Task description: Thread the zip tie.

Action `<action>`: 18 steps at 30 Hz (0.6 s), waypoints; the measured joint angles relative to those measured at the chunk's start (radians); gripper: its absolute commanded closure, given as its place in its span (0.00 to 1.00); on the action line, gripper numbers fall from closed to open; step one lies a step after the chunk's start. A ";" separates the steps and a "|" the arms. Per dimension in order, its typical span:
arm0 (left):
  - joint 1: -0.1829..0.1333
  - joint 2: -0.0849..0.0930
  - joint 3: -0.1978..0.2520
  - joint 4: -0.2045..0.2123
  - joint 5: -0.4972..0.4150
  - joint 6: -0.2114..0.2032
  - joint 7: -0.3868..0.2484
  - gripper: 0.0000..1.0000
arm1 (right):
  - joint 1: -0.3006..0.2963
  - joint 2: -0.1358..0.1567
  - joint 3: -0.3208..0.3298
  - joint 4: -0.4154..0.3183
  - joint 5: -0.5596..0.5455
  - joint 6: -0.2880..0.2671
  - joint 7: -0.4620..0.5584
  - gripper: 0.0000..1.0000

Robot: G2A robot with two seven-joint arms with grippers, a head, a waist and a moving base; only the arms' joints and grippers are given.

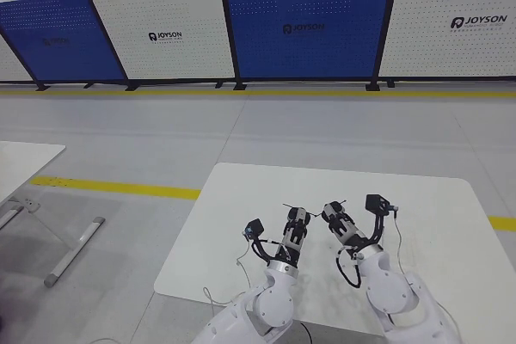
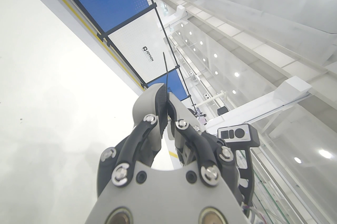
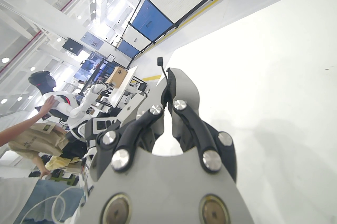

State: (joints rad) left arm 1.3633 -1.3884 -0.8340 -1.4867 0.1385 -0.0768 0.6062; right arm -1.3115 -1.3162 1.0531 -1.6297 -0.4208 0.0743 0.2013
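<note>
Both arms hang over the near half of the table (image 1: 413,193), side by side and just apart. The left gripper (image 2: 166,100) has its fingers pressed together on the zip tie (image 2: 165,72), and the thin pointed tail pokes out past the fingertips into the air. The right gripper (image 3: 168,85) is squeezed closed on the other end, so the little square locking head (image 3: 159,61) sticks out just beyond its pads. The thin strap runs across the gap between the two grippers. The tie is held completely off the surface.

My read is that the pick-up is done and this is the line-up step, with the tail not in the head yet. The next move needs the tail tip aimed square at that tiny slot and the two ends brought together slowly. The strap looks floppy, so the tip could easily wander or slide past.

Past the table's far edge there's a yellow floor line (image 1: 112,185), then blue and white panels (image 1: 310,34).
</note>
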 measured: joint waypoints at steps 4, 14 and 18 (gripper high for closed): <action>0.000 0.000 0.000 0.000 0.000 0.000 0.000 1.00 | -0.019 0.002 0.014 -0.017 -0.005 -0.006 -0.007 1.00; 0.000 0.000 0.000 0.000 0.000 0.000 0.000 1.00 | -0.026 0.001 0.030 -0.020 -0.004 -0.014 -0.003 1.00; 0.000 0.000 0.000 0.000 0.000 0.000 0.000 1.00 | -0.014 -0.004 0.023 -0.005 -0.004 -0.010 -0.004 1.00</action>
State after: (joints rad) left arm 1.3633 -1.3884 -0.8340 -1.4867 0.1385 -0.0768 0.6062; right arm -1.3251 -1.3201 1.0759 -1.6352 -0.4250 0.0641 0.1971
